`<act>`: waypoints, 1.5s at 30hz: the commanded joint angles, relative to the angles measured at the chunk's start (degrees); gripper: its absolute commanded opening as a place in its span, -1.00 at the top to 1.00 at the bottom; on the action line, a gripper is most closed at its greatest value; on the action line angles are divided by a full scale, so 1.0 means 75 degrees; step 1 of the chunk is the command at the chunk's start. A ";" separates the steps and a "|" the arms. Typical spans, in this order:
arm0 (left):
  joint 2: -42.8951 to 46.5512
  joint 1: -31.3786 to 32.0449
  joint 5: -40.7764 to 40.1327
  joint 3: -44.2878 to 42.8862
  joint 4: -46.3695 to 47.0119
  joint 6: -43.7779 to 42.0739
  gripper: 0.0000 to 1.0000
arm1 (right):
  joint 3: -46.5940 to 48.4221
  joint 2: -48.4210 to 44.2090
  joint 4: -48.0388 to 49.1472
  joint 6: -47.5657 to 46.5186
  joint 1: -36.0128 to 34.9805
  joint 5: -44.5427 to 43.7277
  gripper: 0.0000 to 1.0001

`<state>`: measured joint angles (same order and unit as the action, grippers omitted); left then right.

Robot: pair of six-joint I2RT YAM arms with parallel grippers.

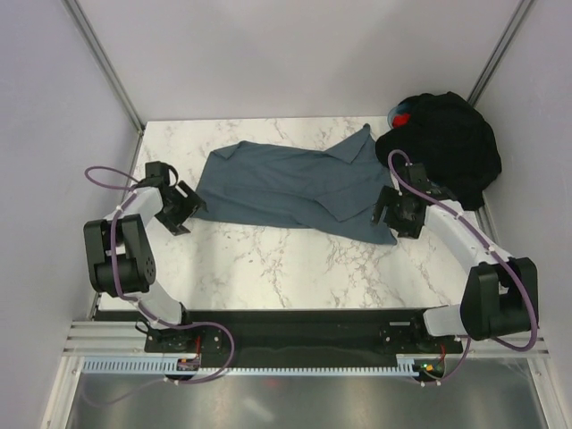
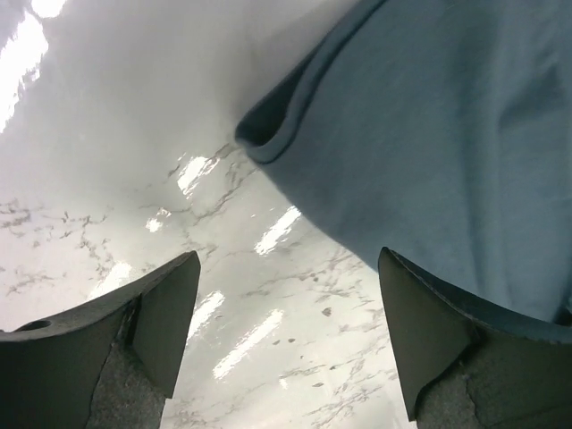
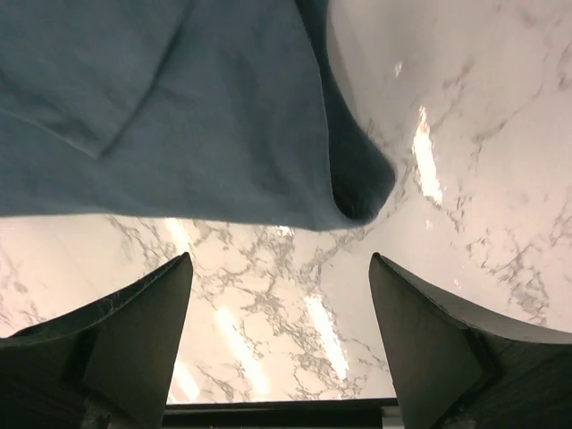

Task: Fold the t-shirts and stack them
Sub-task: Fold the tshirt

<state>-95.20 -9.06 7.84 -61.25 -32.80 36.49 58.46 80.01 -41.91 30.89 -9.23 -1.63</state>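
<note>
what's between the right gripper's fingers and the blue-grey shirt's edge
Only bare marble table. The right wrist view shows the right gripper open, stopping short of the hem of the blue-grey shirt, with nothing else in the gap.

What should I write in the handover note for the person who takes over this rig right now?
Left gripper: open, holding nothing, low at the left edge of the blue-grey t-shirt.
Right gripper: open, holding nothing, at the shirt's right near corner.
Things: the blue-grey t-shirt lies spread and creased across the table; the black t-shirts sit bunched at the far right corner.
Done: one shirt laid out.
Left: fold it, fold the black ones, stack them all.
</note>
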 commanded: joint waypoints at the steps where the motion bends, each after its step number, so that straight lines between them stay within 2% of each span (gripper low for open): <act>1: 0.0283 -0.0011 0.0151 0.0490 0.1078 0.0595 -0.74 | -0.0844 -0.0355 0.1029 0.0299 0.0036 0.0663 -0.74; 8: 0.0190 0.0001 0.0162 0.0820 0.1349 0.0771 -0.68 | -0.1653 0.0077 0.1556 0.0404 0.0164 0.0838 -0.69; 16: -0.0010 0.0001 -0.0131 0.0832 0.1794 0.1193 -0.62 | -0.1349 0.0453 0.1721 0.0077 0.0656 0.0569 -0.69; 19: -0.0279 -0.0011 -0.0096 0.0738 0.1911 0.1275 -0.54 | -0.1384 0.0524 0.1698 -0.0076 0.0903 0.0569 -0.67; 22: -0.0525 -0.0011 -0.0072 0.0737 0.2145 0.1357 -0.30 | -0.1513 0.0746 0.1838 -0.0100 0.0927 0.0673 -0.57; 23: -0.0584 -0.0011 -0.0049 0.0738 0.2204 0.1404 -0.14 | -0.1536 0.0862 0.1966 -0.0100 0.0915 0.0732 -0.52; 25: -0.0759 -0.0011 0.0010 0.0668 0.2263 0.1463 0.12 | -0.1548 0.0980 0.2049 -0.0088 0.0915 0.0826 -0.30; 26: -0.0818 -0.0011 0.0022 0.0551 0.2252 0.1521 0.33 | -0.1513 0.1097 0.2084 -0.0076 0.0915 0.0838 -0.21; 27: -0.0888 -0.0011 0.0068 0.0469 0.2252 0.1521 0.42 | -0.1385 0.1168 0.2073 -0.0111 0.0915 0.0850 -0.02; 28: -0.0947 -0.0011 0.0069 0.0387 0.2240 0.1521 0.49 | -0.1291 0.1226 0.2049 -0.0123 0.0915 0.0873 0.10; 29: -0.0971 -0.0011 0.0069 0.0224 0.2194 0.1545 0.70 | -0.1197 0.1308 0.2003 -0.0135 0.0915 0.0862 0.24; 30: -0.0983 -0.0011 0.0080 0.0129 0.2147 0.1556 0.79 | -0.0965 0.1355 0.1956 -0.0135 0.0926 0.0862 0.54; 31: -0.0983 -0.0011 0.0080 -0.0104 0.2065 0.1545 0.94 | -0.0823 0.1414 0.1909 -0.0147 0.0927 0.0850 0.66; 32: -0.0971 0.0001 0.0103 -0.0234 0.1902 0.1545 0.96 | -0.0659 0.1519 0.1769 -0.0147 0.0927 0.0850 0.77; 33: -0.0959 -0.0011 0.0092 -0.0374 0.1784 0.1533 0.96 | -0.0217 0.1601 0.1687 -0.0147 0.0927 0.0850 0.99; 35: -0.0971 -0.0022 0.0208 -0.1039 0.1550 0.1440 0.96 | 0.0394 0.1974 0.1348 -0.0170 0.0950 0.0827 1.00; 36: -0.1041 -0.0023 0.0279 -0.1392 0.1085 0.1370 0.96 | 0.1163 0.2162 0.1207 -0.0182 0.0962 0.0815 1.00; 38: -0.1321 -0.0034 0.0791 -0.2680 0.0590 0.1182 0.96 | 0.2103 0.2874 0.0705 -0.0298 0.0962 0.0989 1.00; 40: -0.1416 -0.0058 0.1063 -0.3919 -0.0219 0.1077 0.96 | 0.4023 0.3474 -0.0045 -0.0462 0.0962 0.1295 1.00; 41: -0.1382 -0.0092 0.1099 -0.4240 -0.0499 0.1064 0.96 | 0.5260 0.3778 -0.0652 -0.0533 0.0962 0.1318 1.00; 43: -0.0926 -0.0186 0.1053 -0.4721 -0.0935 0.0983 0.96 | 0.6135 0.3689 -0.0903 -0.0487 0.0985 0.1296 1.00; 45: -0.0168 -0.0432 0.1006 -0.4630 -0.1017 0.0959 0.96 | 0.6757 0.3197 -0.1126 -0.0382 0.1044 0.1144 1.00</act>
<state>-104.33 -9.61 14.15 -93.67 -33.85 45.98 100.84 109.75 -43.53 28.49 -2.26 7.29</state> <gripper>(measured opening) 0.037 0.032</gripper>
